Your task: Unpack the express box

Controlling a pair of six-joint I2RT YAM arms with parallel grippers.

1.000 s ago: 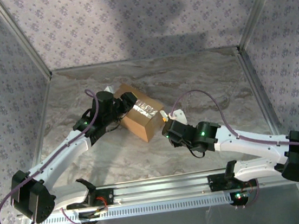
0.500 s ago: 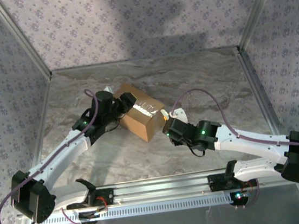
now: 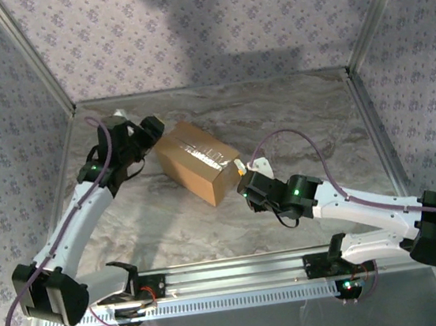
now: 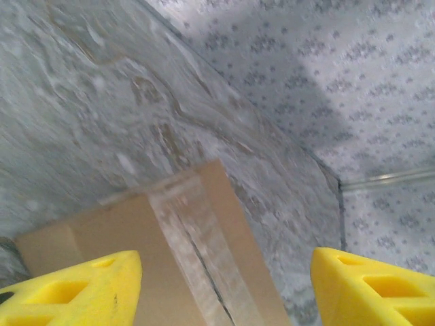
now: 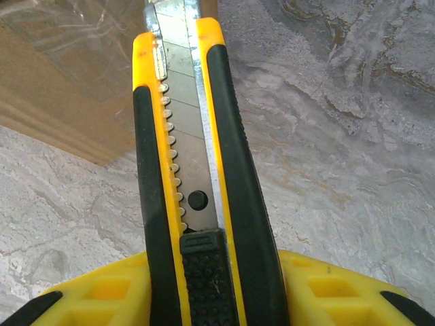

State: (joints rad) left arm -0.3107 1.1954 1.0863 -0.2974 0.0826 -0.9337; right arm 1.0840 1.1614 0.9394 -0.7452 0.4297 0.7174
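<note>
The express box [image 3: 192, 163] is a brown carton lying at the table's middle left, flaps closed, with shiny clear tape [image 4: 191, 250] along its seam. My left gripper [image 3: 152, 126] hovers open just beyond the box's far left corner, apart from it; in the left wrist view the box [image 4: 129, 238] lies below the spread yellow fingers [image 4: 76, 287]. My right gripper [image 3: 246, 183] is shut on a yellow-and-black utility knife [image 5: 192, 170], blade out. The knife's tip [image 3: 239, 167] sits at the box's right end, and the box's corner [image 5: 61, 81] shows beside the blade.
The marble-patterned table [image 3: 292, 114] is enclosed by patterned walls with metal corner posts [image 3: 370, 9]. A metal rail [image 3: 240, 275] runs along the near edge between the arm bases. A purple cable [image 3: 286, 135] loops over the right arm.
My left arm has drawn back off the box toward the far left, uncovering its top. The right arm and knife have stayed put.
</note>
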